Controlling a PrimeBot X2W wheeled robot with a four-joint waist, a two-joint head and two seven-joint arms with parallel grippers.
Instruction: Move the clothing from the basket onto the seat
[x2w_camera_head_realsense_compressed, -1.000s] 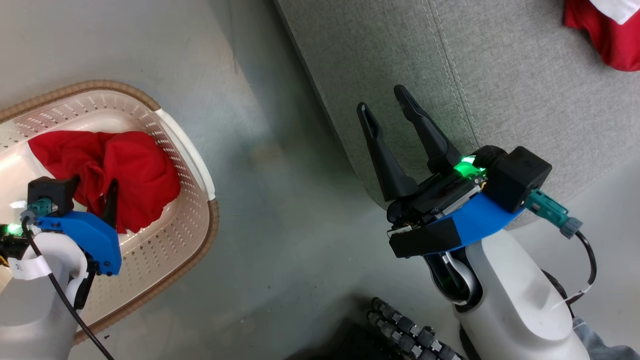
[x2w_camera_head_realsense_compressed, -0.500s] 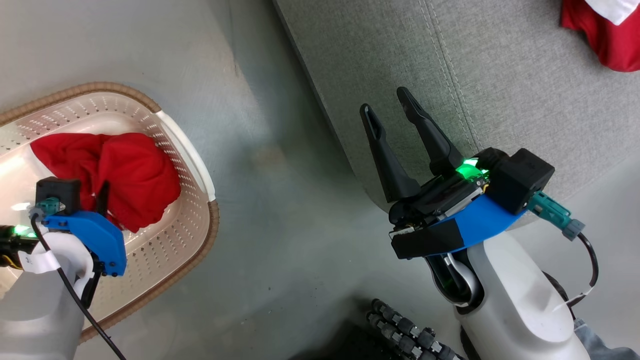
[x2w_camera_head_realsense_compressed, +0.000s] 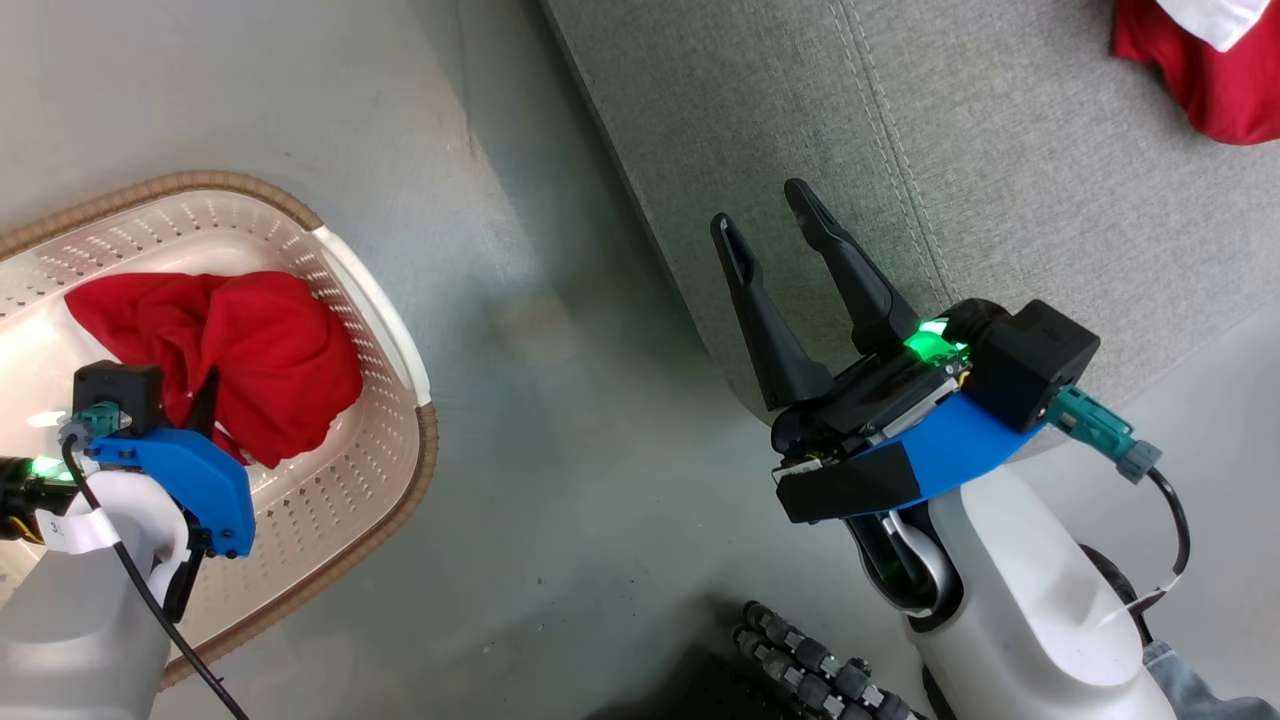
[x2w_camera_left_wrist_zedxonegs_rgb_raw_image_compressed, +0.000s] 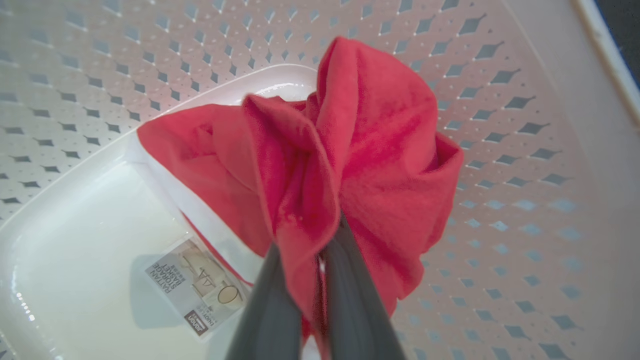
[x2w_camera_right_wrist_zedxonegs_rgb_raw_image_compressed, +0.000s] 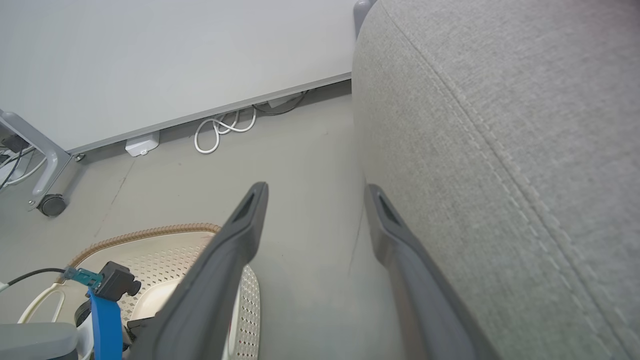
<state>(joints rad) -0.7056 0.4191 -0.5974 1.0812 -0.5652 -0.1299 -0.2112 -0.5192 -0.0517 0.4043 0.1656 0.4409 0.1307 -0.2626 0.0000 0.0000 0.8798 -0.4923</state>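
Left gripper (x2w_camera_left_wrist_zedxonegs_rgb_raw_image_compressed: 310, 247) has closed since a second ago, pinching a fold of the red garment (x2w_camera_left_wrist_zedxonegs_rgb_raw_image_compressed: 385, 150) bunched just past its tips inside the basket (x2w_camera_left_wrist_zedxonegs_rgb_raw_image_compressed: 505, 115); seat (x2w_camera_head_realsense_compressed: 1000, 150) lies rightward, beside the empty, wide-open right gripper (x2w_camera_head_realsense_compressed: 760, 205).

Left gripper (x2w_camera_head_realsense_compressed: 206, 396) digs into red clothing (x2w_camera_head_realsense_compressed: 275, 350) inside basket (x2w_camera_head_realsense_compressed: 385, 310).

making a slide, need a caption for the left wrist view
Left gripper shut on a red garment inside the perforated laundry basket, label sticker on its floor.
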